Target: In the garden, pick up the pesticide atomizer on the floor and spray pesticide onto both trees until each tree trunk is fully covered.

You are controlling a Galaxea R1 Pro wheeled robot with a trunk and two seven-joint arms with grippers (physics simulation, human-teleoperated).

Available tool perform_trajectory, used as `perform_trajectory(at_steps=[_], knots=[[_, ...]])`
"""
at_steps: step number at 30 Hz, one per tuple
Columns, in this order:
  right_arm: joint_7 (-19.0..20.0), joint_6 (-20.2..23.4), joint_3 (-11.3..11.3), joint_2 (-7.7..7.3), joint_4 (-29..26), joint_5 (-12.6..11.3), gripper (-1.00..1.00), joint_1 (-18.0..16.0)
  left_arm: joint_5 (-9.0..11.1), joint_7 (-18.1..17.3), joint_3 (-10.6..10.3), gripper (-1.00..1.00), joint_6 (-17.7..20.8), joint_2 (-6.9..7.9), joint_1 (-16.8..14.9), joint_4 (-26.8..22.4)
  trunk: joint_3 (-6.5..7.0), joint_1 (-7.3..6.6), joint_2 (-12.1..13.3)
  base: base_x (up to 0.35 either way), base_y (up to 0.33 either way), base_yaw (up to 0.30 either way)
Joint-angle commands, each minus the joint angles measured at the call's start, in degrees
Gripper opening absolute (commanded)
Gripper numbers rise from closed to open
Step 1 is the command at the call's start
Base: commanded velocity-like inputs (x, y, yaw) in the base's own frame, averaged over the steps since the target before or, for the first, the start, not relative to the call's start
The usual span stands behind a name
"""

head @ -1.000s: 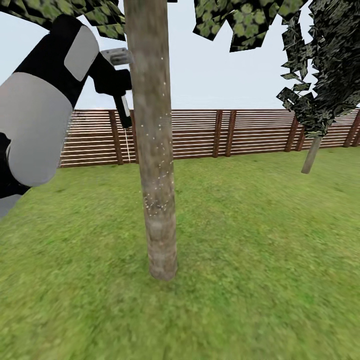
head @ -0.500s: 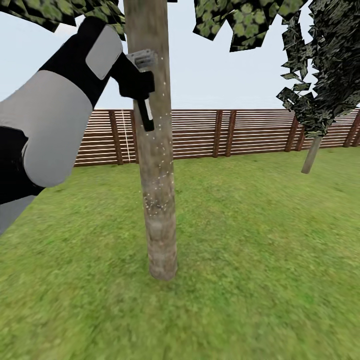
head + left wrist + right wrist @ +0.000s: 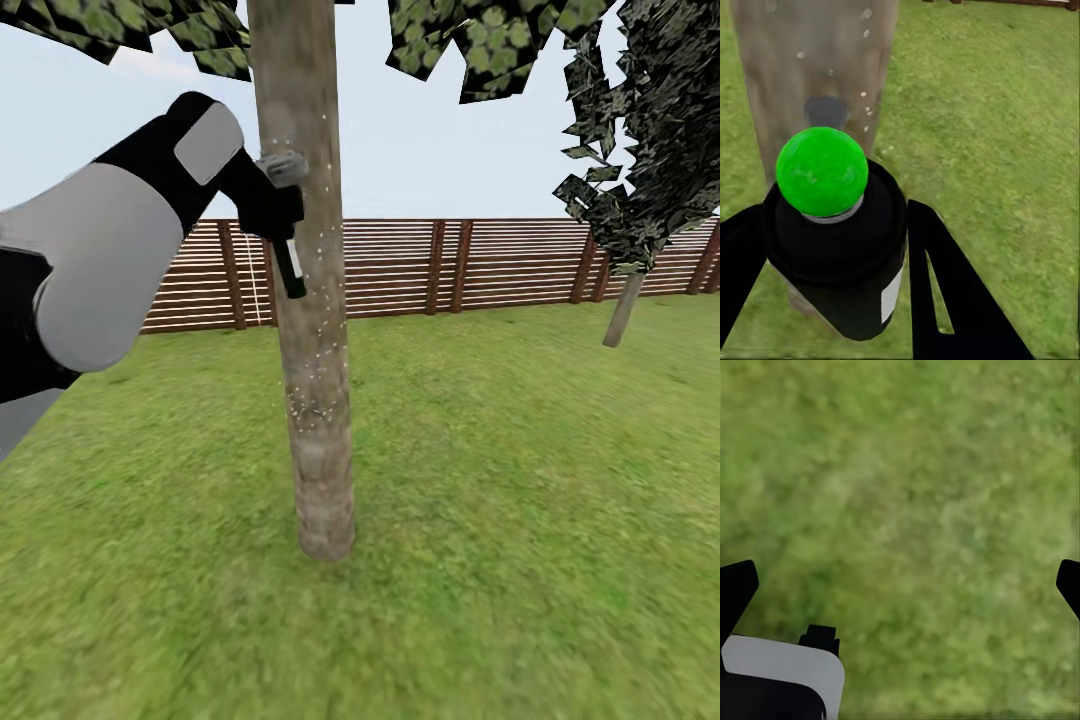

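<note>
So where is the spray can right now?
The spray can sits clamped in the left gripper, raised at the head view's upper left, right against the near tree trunk, above the lawn.

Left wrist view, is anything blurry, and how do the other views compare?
Left wrist view: the tree trunk is soft, while the atomizer in the left pincer is crisp. Head view: near lawn smeared. Right wrist view: grass blurred throughout.

garden | lawn (image 3: pixel 520 520) | slat fence (image 3: pixel 500 265) | trees (image 3: pixel 305 300) | probably a backyard
</note>
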Motion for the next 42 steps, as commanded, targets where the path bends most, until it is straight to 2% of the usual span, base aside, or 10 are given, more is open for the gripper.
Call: perform_trajectory(at_steps=[1, 8, 15, 17, 19, 20, 23, 27, 34, 42], knots=[[-0.2, -0.1, 0.5, -0.01, 0.0, -0.4, 1.0, 0.0, 0.7, 0.3, -0.4, -1.0, 0.1, 0.03, -0.1, 0.6, -0.09, 0.01, -0.1, 0.0, 0.0, 0.0], [-0.2, -0.1, 0.5, -0.01, 0.0, -0.4, 1.0, 0.0, 0.9, -0.8, -0.4, -1.0, 0.0, -1.81, -0.1, 1.8, -0.09, 0.01, -0.1, 0.0, 0.0, 0.0], [-0.2, 0.0, 0.5, -0.01, 0.0, -0.4, 1.0, 0.0, 0.5, -1.0, -0.3, -1.0, -4.0, -2.3, 0.0, 9.1, -0.09, 0.01, -0.1, 0.0, 0.0, 0.0], [-0.2, 0.0, 0.5, -0.01, 0.0, -0.4, 1.0, 0.0, -1.3, -0.9, -0.4, -1.0, -4.8, -2.14, 0.1, 9.2, -0.09, 0.01, -0.1, 0.0, 0.0, 0.0], [-0.2, 0.0, 0.5, -0.01, 0.0, -0.4, 1.0, 0.0, -7.7, -0.9, -0.5, -1.0, -5.5, -1.75, 0.2, 9.3, -0.09, 0.01, -0.1, 0.0, 0.0, 0.0], [-0.2, -0.1, 0.5, -0.01, 0.0, -0.4, 1.0, 0.0, -9.6, -0.9, -0.5, -1.0, -5.5, -1.69, 0.2, 9.3, -0.09, 0.01, -0.1, 0.0, 0.0, 0.0], [-0.2, -0.1, 0.5, 0.0, 0.0, -0.4, 1.0, 0.0, -12.6, -0.9, -0.5, -1.0, -5.7, -1.41, 0.6, 9.4, -0.09, 0.01, -0.1, 0.0, 0.0, 0.0], [-0.2, 0.0, 0.5, 0.0, 0.0, -0.4, 1.0, 0.0, -13.2, -0.9, -0.5, -1.0, -6.9, -1.4, 3.3, 9.5, -0.09, 0.01, -0.1, 0.0, 0.0, 0.0], [-0.2, 0.0, 0.5, 0.0, 0.0, -0.4, 1.0, 0.0, -13.3, -1.0, -0.5, -1.0, -14.2, -1.48, 13.8, 9.5, -0.09, 0.01, -0.1, 0.0, 0.0, 0.0], [-0.2, 0.0, 0.5, -0.01, 0.0, -0.4, 1.0, 0.0, -13.4, -1.0, -0.5, -1.0, -19.1, -1.48, 20.3, 9.5, -0.09, 0.01, -0.1, 0.0, 0.0, 0.0]])
